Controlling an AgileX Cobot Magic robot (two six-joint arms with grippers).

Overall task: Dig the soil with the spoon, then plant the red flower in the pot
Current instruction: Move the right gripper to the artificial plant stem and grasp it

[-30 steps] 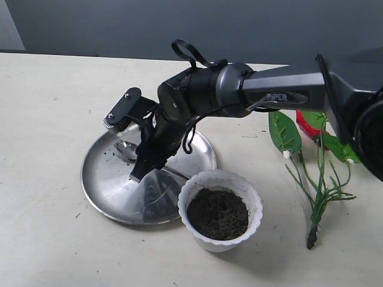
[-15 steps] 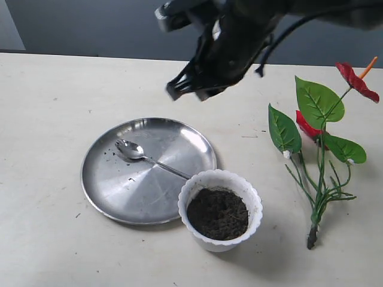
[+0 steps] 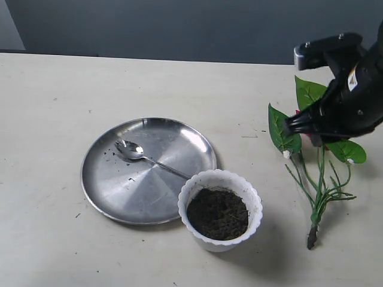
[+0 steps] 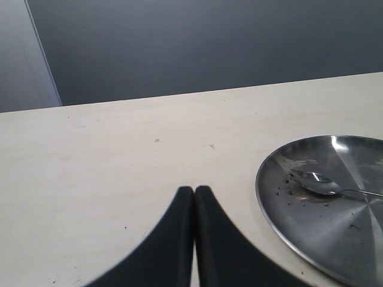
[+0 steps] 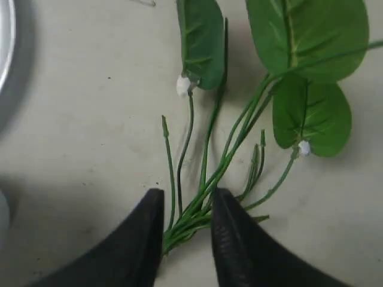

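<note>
The red flower lies flat on the table at the right, its green stems (image 3: 320, 185) fanned out and its leaves (image 3: 283, 133) showing. My right arm (image 3: 347, 95) hangs over it and hides most of the red blooms. My right gripper (image 5: 185, 200) is open, its fingers well above the stem bundle (image 5: 206, 179), not closed on it. The spoon (image 3: 143, 156) rests on the steel plate (image 3: 108, 191), its handle toward the white pot (image 3: 197, 185), which holds the soil (image 3: 217, 213). My left gripper (image 4: 194, 191) is shut and empty, high over bare table beside the plate (image 4: 281, 215).
Soil crumbs dot the plate near the spoon's bowl (image 4: 317, 183). The pot stands against the plate's front right rim, about a hand's width left of the stem ends (image 3: 311, 238). A dark wall runs behind the table's far edge.
My right arm left the spoon lying on the plate, rose, and swung right across the table. It now hovers over the flower's stems.
</note>
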